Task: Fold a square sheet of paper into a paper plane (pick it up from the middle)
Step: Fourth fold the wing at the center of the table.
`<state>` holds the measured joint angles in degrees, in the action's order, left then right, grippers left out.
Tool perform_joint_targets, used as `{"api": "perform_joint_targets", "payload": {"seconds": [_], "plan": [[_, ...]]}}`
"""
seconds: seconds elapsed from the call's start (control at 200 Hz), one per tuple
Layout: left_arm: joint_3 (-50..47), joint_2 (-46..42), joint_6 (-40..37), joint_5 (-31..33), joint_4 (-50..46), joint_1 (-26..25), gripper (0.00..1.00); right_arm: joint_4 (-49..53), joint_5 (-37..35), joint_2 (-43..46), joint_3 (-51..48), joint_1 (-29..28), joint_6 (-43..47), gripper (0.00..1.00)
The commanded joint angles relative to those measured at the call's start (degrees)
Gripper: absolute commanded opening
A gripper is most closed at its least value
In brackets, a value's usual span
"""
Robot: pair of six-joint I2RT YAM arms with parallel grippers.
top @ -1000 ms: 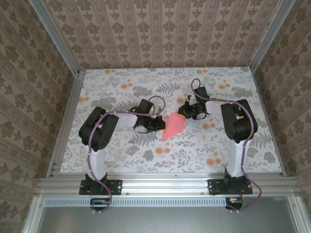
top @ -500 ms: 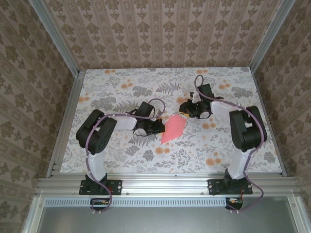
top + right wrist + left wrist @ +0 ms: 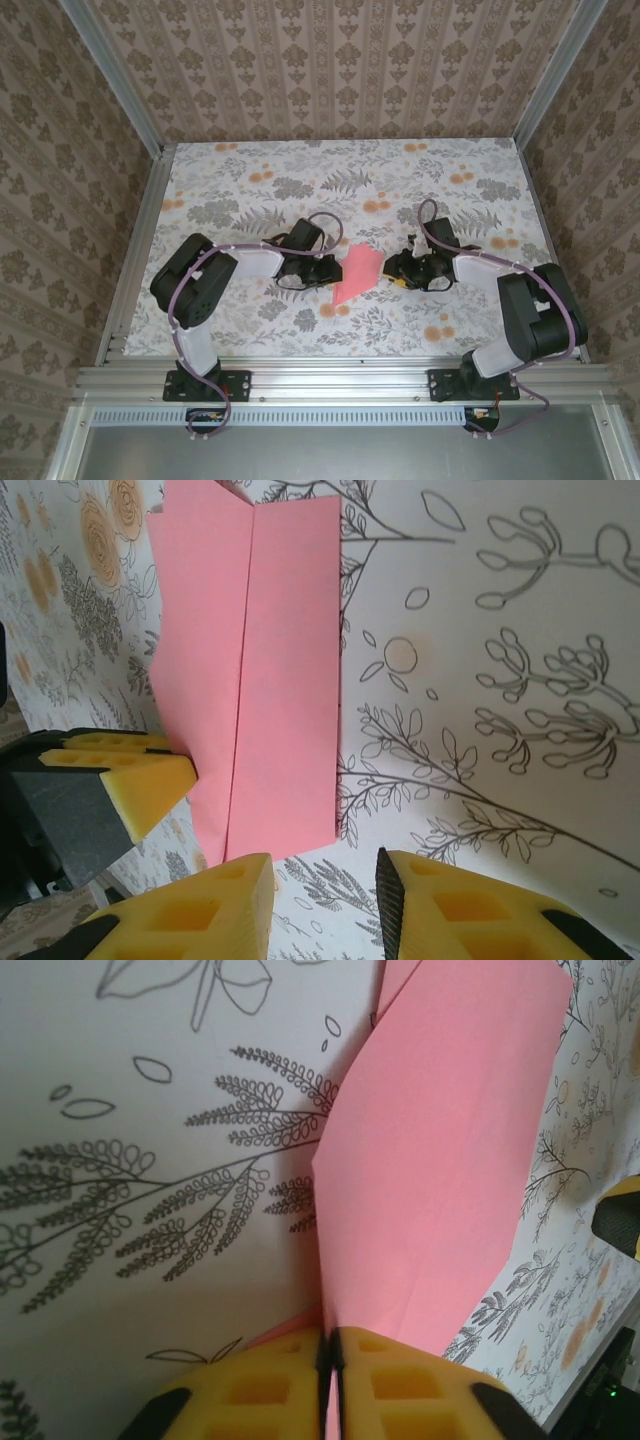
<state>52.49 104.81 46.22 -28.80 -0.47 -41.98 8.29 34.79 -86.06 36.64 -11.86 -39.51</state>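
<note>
Right now the left tool [image 3: 331, 1358] is pinching the paper [image 3: 356, 272] at one edge, its yellow pads [image 3: 400, 1385] pressed together with only the thin pink layers between them. The right tool [image 3: 325, 905] is hanging just beside the opposite side, its jaws parted to a moderate gap and gripping nothing. The paper is sitting near the middle of the counter [image 3: 250, 190], between the two tools; whether it is lying flat or being lifted slightly I cannot tell. Judging by this, a further fold is being set up, and the left tool is serving as the anchor. It should be clamping without twisting, since any turn will be dragging the crease out of line. The right tool should be coming in low and taking only the loose flap, bringing edge to edge before any pressing down, then sliding a pad along the fold to sharpen it. The paper is looking thin, matte and plain salmon pink, with one straight crease running along its length, a square-cut wide end and sides narrowing toward the other end. Such a sheet is likely to be buckling under a sideways push and skating over the smooth flower-printed counter. The pads are showing blocky faces with square pockets, and seem soft enough to be gripping without tearing.
</note>
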Motion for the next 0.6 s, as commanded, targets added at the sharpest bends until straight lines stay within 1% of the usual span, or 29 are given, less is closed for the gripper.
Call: {"api": "perform_joint_targets", "payload": {"seconds": [0.0,0.12,0.195,0.295,0.325,0.405,0.445,0.59], "plan": [[-0.99,-2.86,-0.23,3.13,-4.44,-0.18,0.18,-2.74,1.25,1.25,-0.87,-0.71,-2.05,0.35],[-0.02,-5.16,-1.08,3.61,-6.30,-0.19,0.26,-1.71,0.69,1.11,-0.31,-0.79,-1.48,0.35],[0.79,-6.71,-1.67,4.17,-7.98,-0.08,0.35,-1.46,0.30,1.41,-0.40,-0.80,-1.49,0.36],[2.99,-8.84,-3.32,4.85,-11.47,-0.01,0.37,-1.70,-0.54,2.21,-1.10,-0.79,-1.97,0.36],[3.52,-9.76,-3.84,5.45,-12.53,-0.08,0.39,-1.75,-0.72,2.39,-1.19,-0.75,-2.13,0.36],[4.29,-11.88,-4.16,6.43,-13.65,0.05,0.41,-2.24,-1.01,2.66,-1.81,-0.71,-2.41,0.37],[4.84,-12.44,-4.38,6.03,-13.81,0.19,0.40,-2.25,-1.08,2.42,-1.79,-0.79,-2.55,0.37],[8.39,-10.46,-5.86,1.52,-13.56,0.09,0.25,-3.86,-0.76,0.83,-2.31,-0.96,-3.19,0.37]]}}
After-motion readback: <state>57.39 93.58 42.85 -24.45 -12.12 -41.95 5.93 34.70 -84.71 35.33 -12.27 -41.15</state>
